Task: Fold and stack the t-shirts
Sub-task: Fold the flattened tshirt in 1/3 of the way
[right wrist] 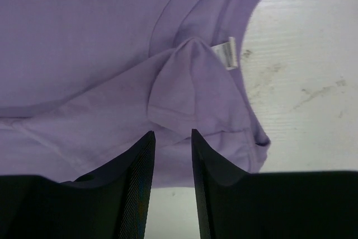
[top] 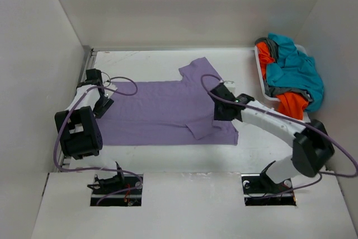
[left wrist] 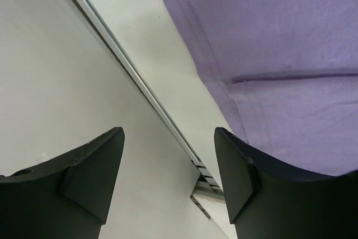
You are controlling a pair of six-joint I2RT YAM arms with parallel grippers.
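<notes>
The lavender t-shirt [top: 162, 110] lies spread flat in the middle of the table, with one sleeve folded in at the lower right. My left gripper [top: 105, 103] is open and empty at the shirt's left hem; in the left wrist view [left wrist: 168, 132] the hem [left wrist: 279, 54] lies just right of it. My right gripper [top: 216, 94] hovers over the shirt's collar end, jaws slightly apart and holding nothing; the right wrist view [right wrist: 170, 132] shows the purple cloth [right wrist: 84, 54] and its white label [right wrist: 228, 54]. The teal [top: 293, 68], orange [top: 291, 104] and dark grey [top: 274, 90] shirts lie heaped in the basket.
The white mesh basket [top: 260, 76] stands at the back right against the wall. White walls close in the table on the left, back and right. A metal rail [left wrist: 128, 71] runs along the table's left edge next to my left gripper.
</notes>
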